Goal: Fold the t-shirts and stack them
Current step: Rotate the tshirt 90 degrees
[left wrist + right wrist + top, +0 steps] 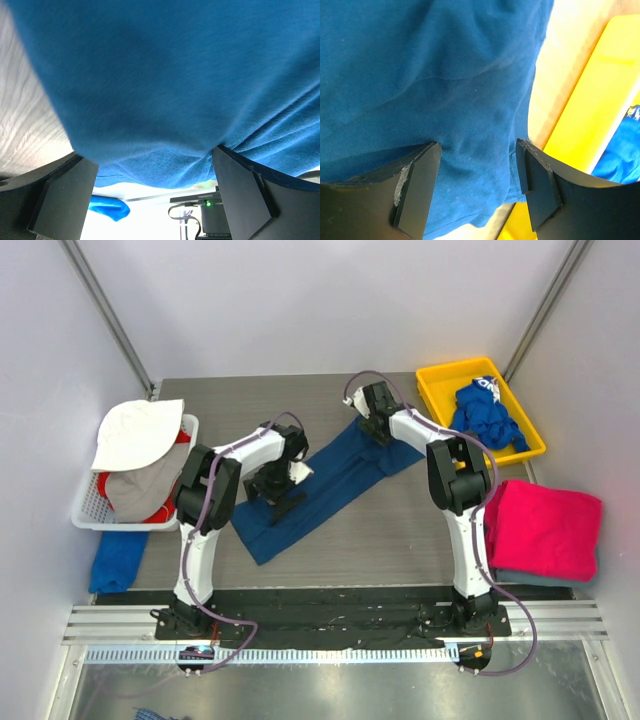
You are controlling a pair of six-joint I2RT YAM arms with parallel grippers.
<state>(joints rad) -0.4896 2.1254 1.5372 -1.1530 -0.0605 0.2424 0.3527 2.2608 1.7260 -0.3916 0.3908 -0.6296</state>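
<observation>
Pink t-shirt [545,525]: folded, at the lower right of the top view on the bench [380,540], well apart from both claws.
Left claw [275,492]: fingers wide apart, nothing pinched. It is set down on the lower-left half of the navy t-shirt [335,480], short of the strip's end. In its wrist view, cloth fills the gap between the fingers.
Navy t-shirt: a long narrow strip lying flat mid-bench, with its long axis running from lower left to upper right of the top view.
Right claw [378,428]: fingers apart, over the strip's upper-right end. The cloth looks rumpled beneath the claw, not clamped.
Deciding relation: one claw stands toward each end of the long axis, so the next fold probably brings one end along that axis onto the other.
Royal-blue t-shirt [488,418]: crumpled in the yellow tray [437,390] at the upper right, much nearer the right claw.
</observation>
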